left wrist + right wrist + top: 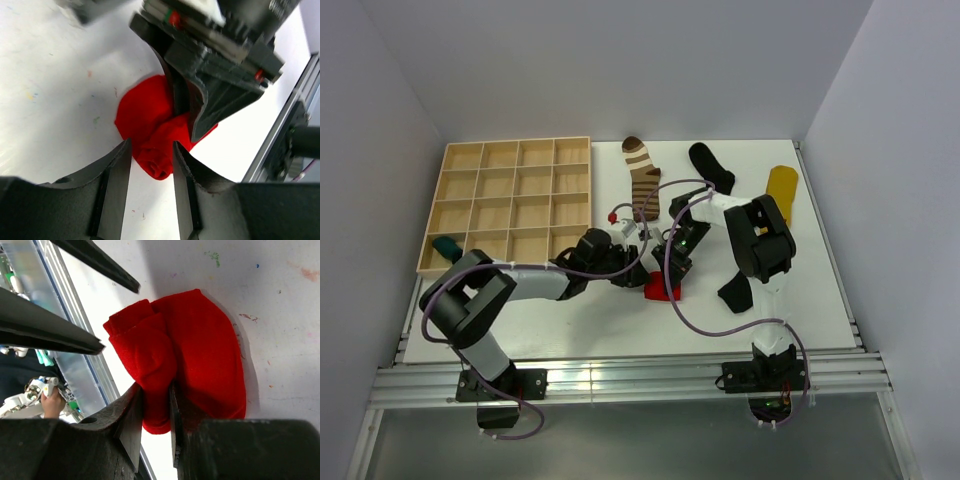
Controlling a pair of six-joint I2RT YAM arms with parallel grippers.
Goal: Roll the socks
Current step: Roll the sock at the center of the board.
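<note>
Brightly, evenly lit from above, with faint soft shadows on the white tabletop. Washed out to near-white left of the red sock in the left wrist view; blurred above it. Crisp on its weave in the right wrist view, soft and murky below it.
</note>
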